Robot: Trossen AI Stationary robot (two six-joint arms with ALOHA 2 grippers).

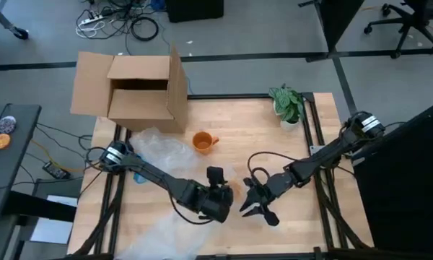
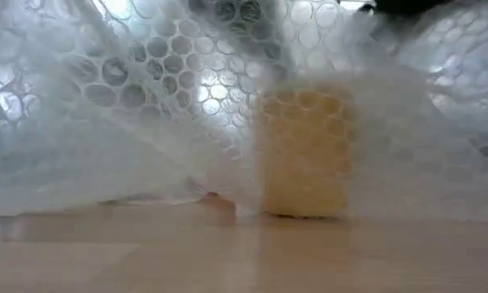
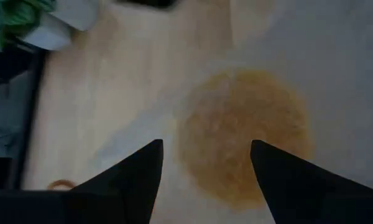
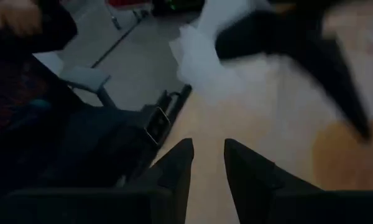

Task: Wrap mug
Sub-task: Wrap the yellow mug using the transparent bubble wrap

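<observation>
The left gripper (image 1: 218, 198) is at the front middle of the light wooden table (image 1: 238, 133); in its wrist view the two dark fingers (image 3: 137, 174) stand apart with nothing between them. The right gripper (image 1: 254, 204) is just beside it, its fingers (image 4: 174, 165) a small way apart and empty. Both dark arms reach inward from the table's sides, bent low. The small orange ceramic mug (image 1: 203, 141) stands upright at the table's middle, well apart from both grippers, beside the clear bubble wrap sheet (image 1: 159, 152). In the low view the wrap hangs before the mug. The open brown cardboard box (image 1: 133, 90) at the back left corner shows nothing inside. A small green plant in a white pot (image 1: 288, 107) stands at back right.
</observation>
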